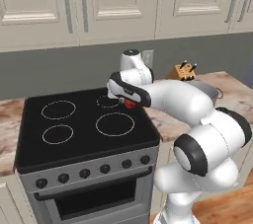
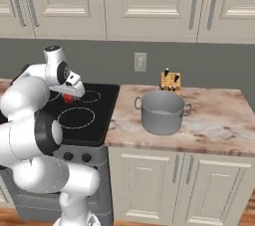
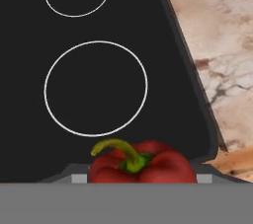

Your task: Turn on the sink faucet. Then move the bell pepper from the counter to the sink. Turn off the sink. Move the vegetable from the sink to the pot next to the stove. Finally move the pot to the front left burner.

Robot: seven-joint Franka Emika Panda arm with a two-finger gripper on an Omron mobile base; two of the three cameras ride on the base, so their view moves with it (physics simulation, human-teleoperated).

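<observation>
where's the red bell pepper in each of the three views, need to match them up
Left base view: the bell pepper peeks out red under the white hand, just right of the stove's back right ring.
Right base view: a small red patch under the hand, left of centre, above the cooktop.
Hand view: bottom centre, green stem curling up and left.
Shared landmark: the large ring burner on the black cooktop.

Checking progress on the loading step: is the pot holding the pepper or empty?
Empty. The pot on the counter shows a bare inside; the bell pepper is at the gripper over the stove.
</observation>
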